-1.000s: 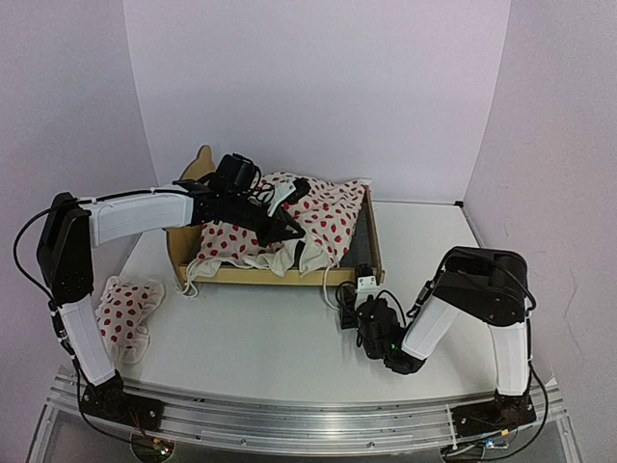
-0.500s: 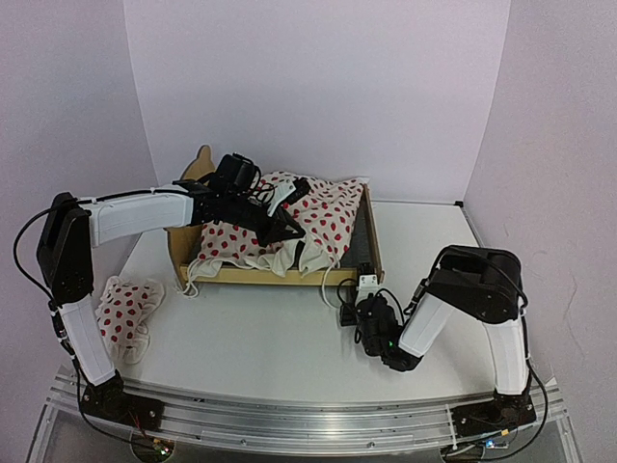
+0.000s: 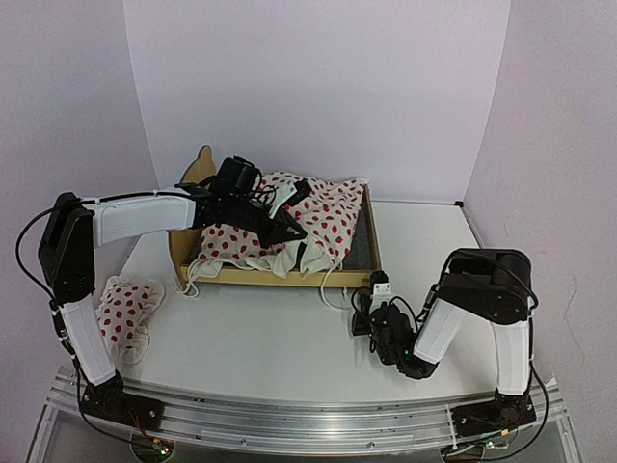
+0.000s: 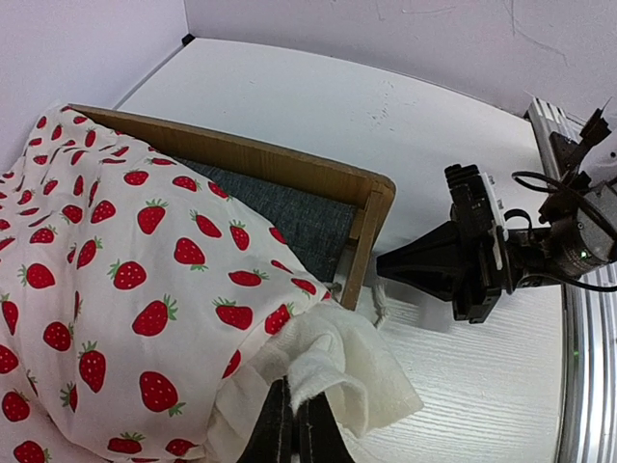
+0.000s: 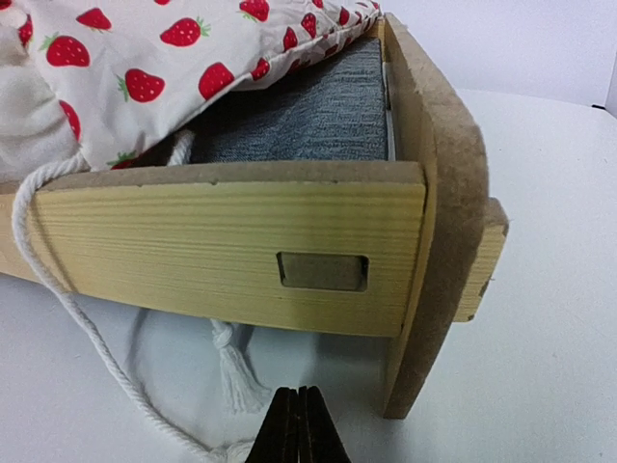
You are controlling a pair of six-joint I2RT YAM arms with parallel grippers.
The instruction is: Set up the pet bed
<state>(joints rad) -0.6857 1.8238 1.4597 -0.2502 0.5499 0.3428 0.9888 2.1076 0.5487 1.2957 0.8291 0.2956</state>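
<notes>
The pet bed [image 3: 280,275] stands on the table [image 3: 270,338] under a strawberry cloth [image 4: 145,270]. Over its near rail the left gripper [image 4: 294,429] pinches the cloth's white hem. Beside its foot corner, the right gripper [image 5: 299,429] is closed and empty.

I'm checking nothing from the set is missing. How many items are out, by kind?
Wooden bed frame: 1
Grey mattress pad: 1
Strawberry-print cover, on the bed: 1
Strawberry-print pillow, on the table: 1
Total: 4
</notes>
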